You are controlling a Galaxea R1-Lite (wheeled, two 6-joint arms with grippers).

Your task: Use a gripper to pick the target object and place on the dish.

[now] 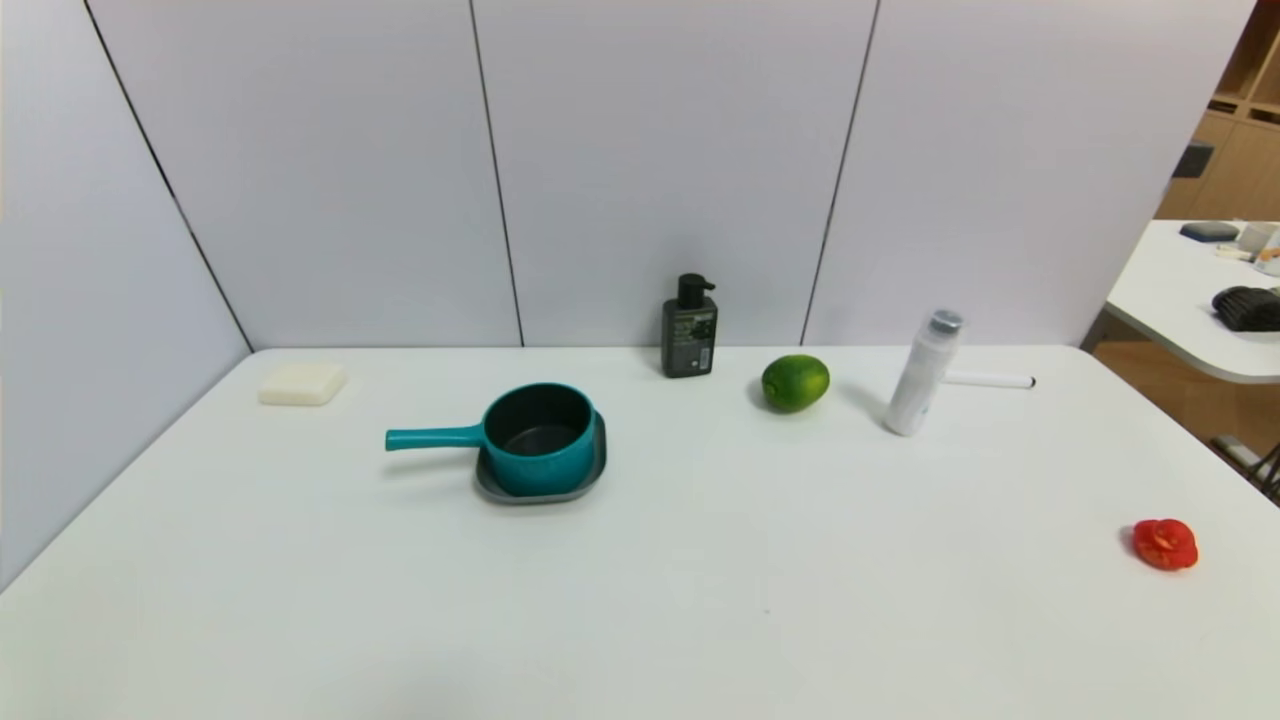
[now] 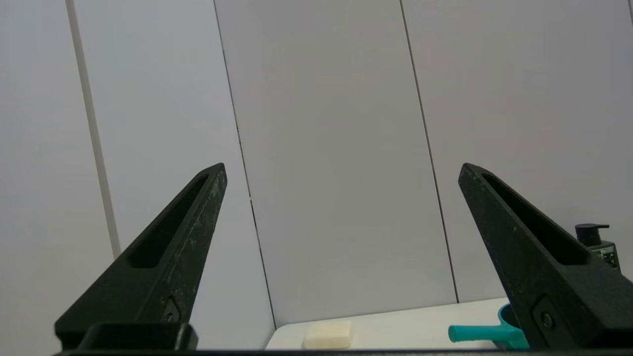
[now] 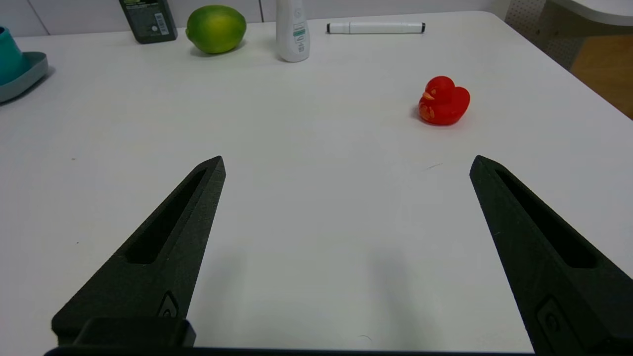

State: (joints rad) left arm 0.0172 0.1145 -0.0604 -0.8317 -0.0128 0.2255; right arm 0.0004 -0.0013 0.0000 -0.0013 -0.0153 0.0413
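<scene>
The teal saucepan (image 1: 540, 437) stands upright on the grey square dish (image 1: 592, 472), left of the table's middle, with its handle (image 1: 432, 437) pointing left. Neither arm shows in the head view. My left gripper (image 2: 342, 170) is open and empty, raised and facing the back wall, with the saucepan's handle (image 2: 477, 333) low beside one finger. My right gripper (image 3: 347, 163) is open and empty above bare table, well to the right of the dish (image 3: 22, 79).
A white soap-like block (image 1: 301, 383) lies at the back left. Along the back stand a dark pump bottle (image 1: 689, 328), a green lime (image 1: 795, 382), a white bottle (image 1: 922, 373) and a marker (image 1: 988, 380). A red toy duck (image 1: 1165, 544) sits near the right edge.
</scene>
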